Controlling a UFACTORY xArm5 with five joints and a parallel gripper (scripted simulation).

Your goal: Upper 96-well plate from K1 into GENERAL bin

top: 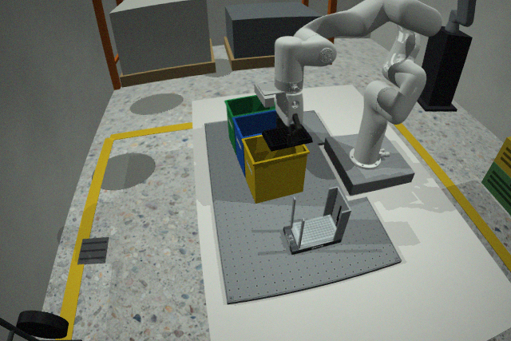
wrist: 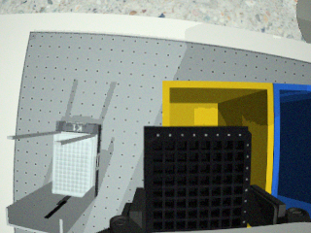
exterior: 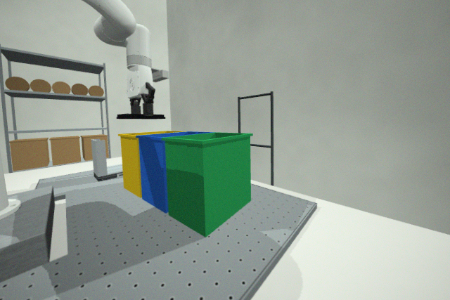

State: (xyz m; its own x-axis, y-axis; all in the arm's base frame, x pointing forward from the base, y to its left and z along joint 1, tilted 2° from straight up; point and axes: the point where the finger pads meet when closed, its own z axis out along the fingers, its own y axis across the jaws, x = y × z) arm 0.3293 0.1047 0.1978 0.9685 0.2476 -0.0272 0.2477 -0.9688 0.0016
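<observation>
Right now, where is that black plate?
The gripper holds the black plate level in the air above the yellow bin, beside the blue bin.
</observation>
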